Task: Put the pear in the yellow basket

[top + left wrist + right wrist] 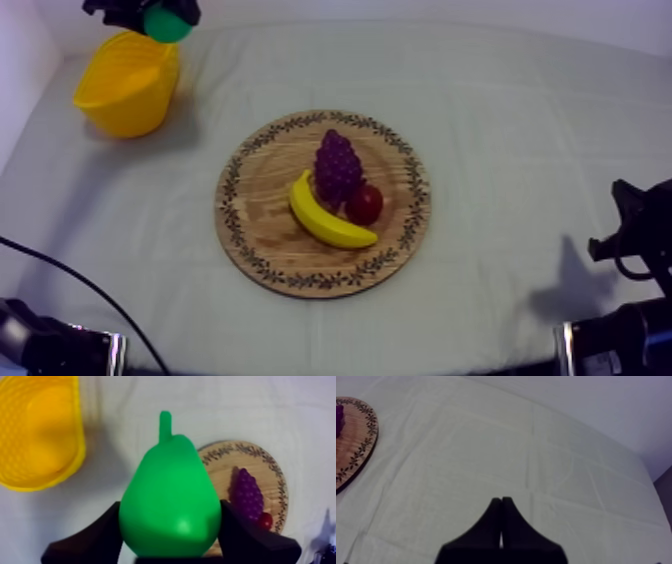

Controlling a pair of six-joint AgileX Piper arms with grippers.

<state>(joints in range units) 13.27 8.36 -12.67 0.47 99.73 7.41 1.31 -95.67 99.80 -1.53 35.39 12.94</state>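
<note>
- The surface (520, 120) lies under a pale cloth, with the work going on at its far left corner.
- The wooden board (262, 225) sits mid-surface, and the pear is off it.
- The yellow basket (125, 105) stands upright, well apart from the board, with its mouth open to the top.
- The left pincer (171, 531) is closed round the pear (170, 491), one finger pressing each flank of its wide belly, stem pointing away.
- From above, the pear (165, 24) hangs in the air by the basket's far rim, off to one side rather than square over the mouth.
- To my eye it wants sliding across over the middle, then lowering inside before the fingers part, so it doesn't clip the rim and bounce out.
- The right pincer (501, 521) rests low at its own side, fingers pressed together on nothing.
- The banana (325, 220), grapes (337, 165) and small red fruit (365, 203) huddle together on the board.
</note>
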